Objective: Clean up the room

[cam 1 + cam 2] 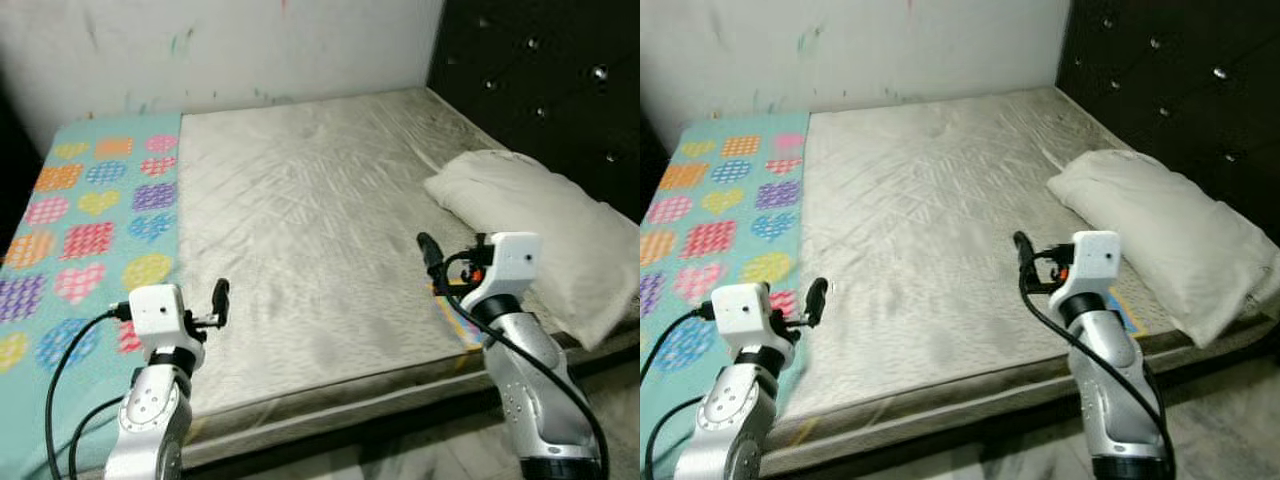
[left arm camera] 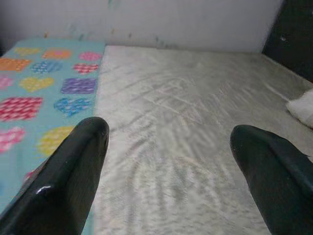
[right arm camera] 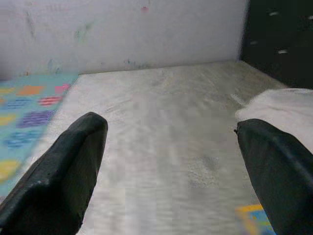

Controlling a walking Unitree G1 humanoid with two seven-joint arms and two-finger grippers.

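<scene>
Over the bed's point(image 1: 300, 250) near edge, both grippers, left point(image 2: 168, 161) and right point(image 3: 171, 161), hover wide open and empty; a pillow point(image 1: 540, 230) lies right, a heart blanket point(image 1: 90, 230) left.

Both arms are silver metal with rounded, jointed segments, each ending in a white, boxy wrist block. Black cables loop from the wrist blocks down along the forearms. The left gripper point(image 1: 220, 300) and the right gripper point(image 1: 432, 256) have long, glossy black fingers with rounded tips. A small orange part sits beside the right wrist block, and the right forearm ends in a black ring.
</scene>
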